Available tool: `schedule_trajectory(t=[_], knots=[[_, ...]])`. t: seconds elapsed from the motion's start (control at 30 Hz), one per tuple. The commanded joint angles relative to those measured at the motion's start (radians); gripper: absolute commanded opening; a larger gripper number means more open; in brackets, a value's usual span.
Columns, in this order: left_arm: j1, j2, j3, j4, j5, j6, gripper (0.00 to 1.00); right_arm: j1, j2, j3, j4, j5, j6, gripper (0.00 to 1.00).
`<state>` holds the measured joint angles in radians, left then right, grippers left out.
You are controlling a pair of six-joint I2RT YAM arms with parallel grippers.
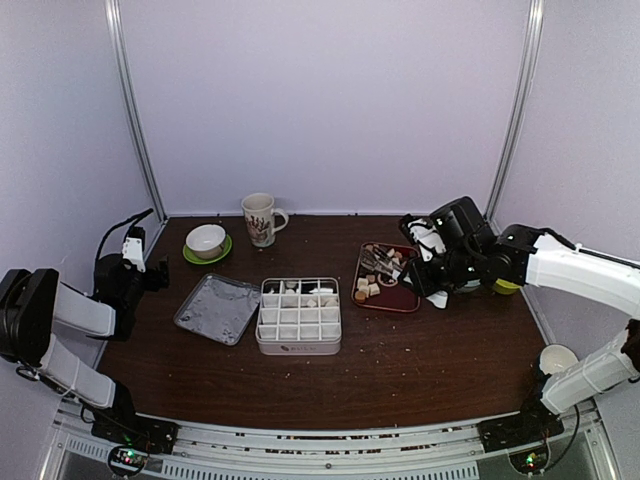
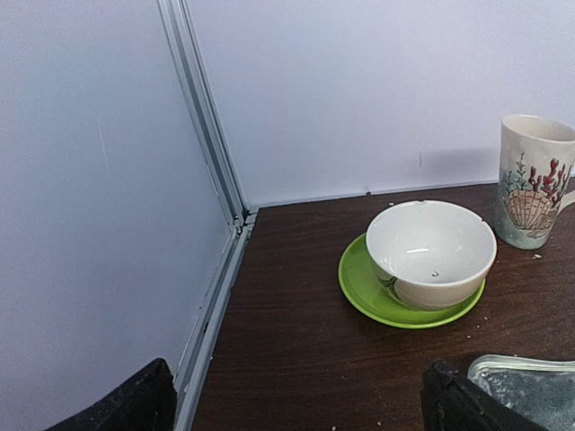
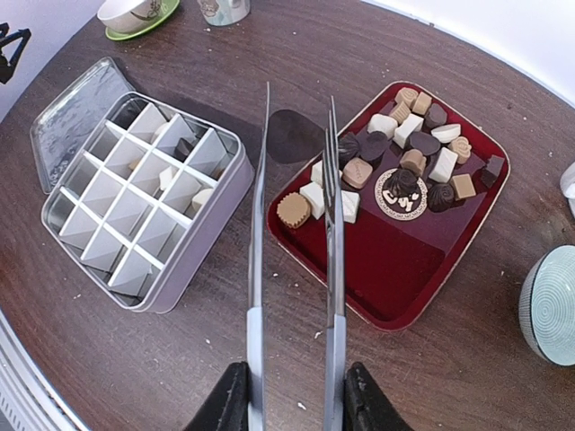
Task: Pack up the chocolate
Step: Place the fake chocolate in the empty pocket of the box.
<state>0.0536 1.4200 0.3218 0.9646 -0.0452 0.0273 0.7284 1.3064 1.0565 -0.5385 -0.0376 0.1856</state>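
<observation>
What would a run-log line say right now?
right claw: grips tongs, pointed at chocolates on tray | left claw: open, idle | box: partly filled

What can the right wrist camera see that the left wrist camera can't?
Only the right wrist view shows the chocolate on the red tray, the divided tin, and the tongs held in the right fingers. Only the left wrist view shows the shell picture on the mug and the wall's corner post. Both show the white bowl on its green saucer, the mug and the tin's lid.
</observation>
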Motion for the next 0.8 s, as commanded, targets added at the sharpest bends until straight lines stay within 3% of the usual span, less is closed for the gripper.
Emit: schedule_trajectory(t=[0.0, 0.77], knots=[[0.007, 0.005, 0.02, 0.023, 0.006, 0.003, 0.98, -0.004, -0.039, -0.005, 0.059, -0.066, -0.011, 0.23], [0.008, 0.005, 0.021, 0.023, 0.007, 0.003, 0.98, 0.04, 0.045, 0.023, 0.146, -0.239, 0.008, 0.22]])
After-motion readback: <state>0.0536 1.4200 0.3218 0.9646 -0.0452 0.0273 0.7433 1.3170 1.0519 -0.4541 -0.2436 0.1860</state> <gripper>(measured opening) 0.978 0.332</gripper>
